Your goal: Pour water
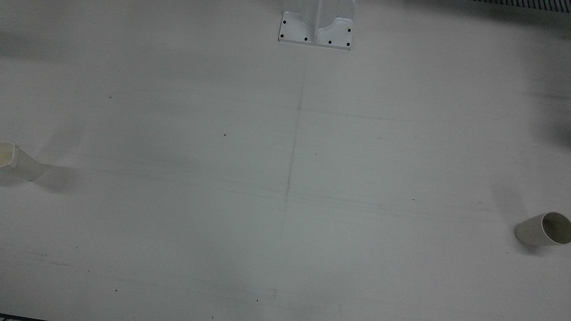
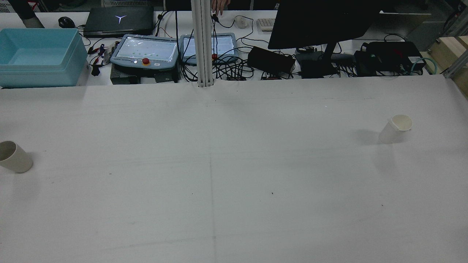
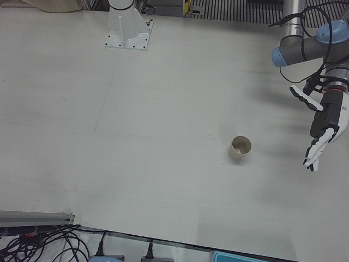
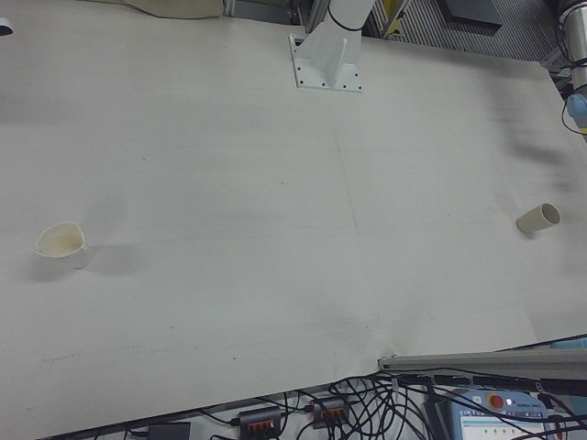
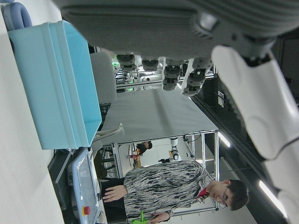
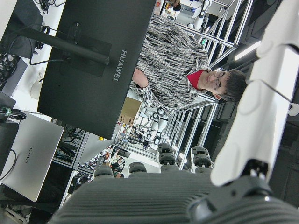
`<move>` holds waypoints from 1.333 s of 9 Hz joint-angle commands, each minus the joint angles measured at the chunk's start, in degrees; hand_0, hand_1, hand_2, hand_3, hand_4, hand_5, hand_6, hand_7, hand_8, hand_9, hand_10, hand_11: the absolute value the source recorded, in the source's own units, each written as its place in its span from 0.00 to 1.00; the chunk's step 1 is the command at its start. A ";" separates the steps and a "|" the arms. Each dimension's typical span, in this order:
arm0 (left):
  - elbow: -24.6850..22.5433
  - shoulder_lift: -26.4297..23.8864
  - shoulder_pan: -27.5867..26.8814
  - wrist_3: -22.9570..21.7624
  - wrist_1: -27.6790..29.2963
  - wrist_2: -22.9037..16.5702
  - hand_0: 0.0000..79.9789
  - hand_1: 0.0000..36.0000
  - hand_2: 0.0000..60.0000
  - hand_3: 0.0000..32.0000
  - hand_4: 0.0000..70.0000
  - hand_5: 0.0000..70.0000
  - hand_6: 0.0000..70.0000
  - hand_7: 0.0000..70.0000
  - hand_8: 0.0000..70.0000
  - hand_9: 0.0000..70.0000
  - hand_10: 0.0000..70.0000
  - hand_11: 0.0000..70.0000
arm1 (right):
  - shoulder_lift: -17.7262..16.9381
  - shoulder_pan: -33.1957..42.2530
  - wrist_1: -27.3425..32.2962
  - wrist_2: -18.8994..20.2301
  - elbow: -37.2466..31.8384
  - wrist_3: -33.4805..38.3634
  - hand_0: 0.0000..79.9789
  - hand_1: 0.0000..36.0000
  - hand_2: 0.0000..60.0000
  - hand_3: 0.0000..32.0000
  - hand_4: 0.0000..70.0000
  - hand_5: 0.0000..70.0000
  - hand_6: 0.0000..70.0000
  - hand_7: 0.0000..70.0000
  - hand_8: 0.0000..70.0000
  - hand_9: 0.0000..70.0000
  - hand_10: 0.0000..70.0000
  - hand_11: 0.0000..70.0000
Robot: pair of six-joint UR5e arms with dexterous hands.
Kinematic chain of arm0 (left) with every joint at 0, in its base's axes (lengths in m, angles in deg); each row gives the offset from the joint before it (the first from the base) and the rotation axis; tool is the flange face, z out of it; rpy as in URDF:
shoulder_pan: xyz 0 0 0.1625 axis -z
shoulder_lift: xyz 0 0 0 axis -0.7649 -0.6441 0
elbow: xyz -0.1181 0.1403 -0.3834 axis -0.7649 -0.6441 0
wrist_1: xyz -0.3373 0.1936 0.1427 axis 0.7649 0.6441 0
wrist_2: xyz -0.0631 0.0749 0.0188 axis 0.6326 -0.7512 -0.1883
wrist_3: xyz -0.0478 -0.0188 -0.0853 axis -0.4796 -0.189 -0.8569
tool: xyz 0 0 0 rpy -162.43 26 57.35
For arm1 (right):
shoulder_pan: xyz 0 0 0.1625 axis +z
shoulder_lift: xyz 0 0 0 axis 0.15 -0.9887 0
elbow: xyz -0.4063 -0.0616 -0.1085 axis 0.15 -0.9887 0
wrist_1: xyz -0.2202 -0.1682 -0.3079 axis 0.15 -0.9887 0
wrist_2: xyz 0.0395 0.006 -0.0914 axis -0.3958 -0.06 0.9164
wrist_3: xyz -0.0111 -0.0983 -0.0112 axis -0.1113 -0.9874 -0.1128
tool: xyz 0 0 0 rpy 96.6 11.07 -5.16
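Left robot hand [image 3: 322, 128] hangs released beside the surface's [image 2: 234, 175] left edge, near one cup [image 3: 240, 148]. Second cup [image 2: 396, 128] stands near the right edge. Right robot hand [image 6: 261, 107]: state indeterminate. Pouring not begun; both cups ungrasped.

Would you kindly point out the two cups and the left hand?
Left-side cup [image 2: 14, 157], rear view, on its side wall.
Right-side cup [image 2: 394, 132], rear view, on its side wall.
Left hand [image 3: 326, 128], left-front view, on the palm.

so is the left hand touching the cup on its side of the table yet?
Apart. The left-front view shows the left hand open, with a bare stretch of table between its fingers and the cup.
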 commanded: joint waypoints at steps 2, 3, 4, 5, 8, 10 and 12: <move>-2.95 2.89 0.04 -0.26 -0.44 -0.03 0.66 0.09 0.00 0.00 0.37 0.00 0.19 0.17 0.09 0.01 0.04 0.08 | -2.23 0.50 0.00 0.11 2.09 0.00 0.63 0.48 0.02 0.09 0.00 0.08 0.15 0.01 0.02 0.00 0.00 0.00; -2.61 2.81 -0.22 -0.08 -0.35 -0.03 0.66 0.09 0.00 0.00 0.37 0.00 0.18 0.16 0.09 0.01 0.04 0.07 | -3.28 0.24 0.00 0.19 2.09 -0.09 0.62 0.47 0.02 0.18 0.00 0.08 0.13 0.00 0.01 0.00 0.00 0.00; 0.53 2.28 -1.44 0.96 1.04 0.06 0.66 0.09 0.00 0.00 0.37 0.00 0.18 0.17 0.09 0.01 0.04 0.07 | -3.55 -0.20 0.08 0.20 2.09 -0.61 0.62 0.47 0.01 0.18 0.00 0.08 0.12 0.00 0.01 0.00 0.00 0.00; 3.69 0.89 -4.76 1.67 3.23 1.80 0.66 0.08 0.00 0.00 0.37 0.00 0.18 0.17 0.09 0.01 0.05 0.08 | -3.55 -0.20 0.08 0.63 2.79 -1.40 0.62 0.47 0.01 0.16 0.00 0.08 0.11 0.00 0.01 0.00 0.00 0.00; 15.46 -3.59 -14.10 4.65 9.73 10.51 0.68 0.14 0.00 0.00 0.40 0.00 0.22 0.16 0.11 0.03 0.08 0.13 | -3.55 -0.11 0.00 1.86 2.80 -1.41 0.62 0.48 0.06 0.00 0.00 0.08 0.16 0.04 0.02 0.00 0.00 0.00; 20.57 -4.58 -16.99 9.74 15.97 10.43 0.68 0.18 0.00 0.00 0.41 0.00 0.18 0.10 0.09 0.00 0.05 0.10 | -3.55 -0.20 0.00 2.48 2.80 -2.29 0.63 0.49 0.08 0.00 0.00 0.08 0.17 0.05 0.02 0.00 0.00 0.00; 22.62 -4.58 -17.80 10.37 17.67 10.52 0.79 0.39 0.00 0.00 0.39 0.00 0.15 0.06 0.07 0.00 0.05 0.10 | -3.55 -0.20 0.00 2.57 2.80 -2.37 0.63 0.49 0.10 0.00 0.00 0.09 0.20 0.09 0.02 0.00 0.00 0.00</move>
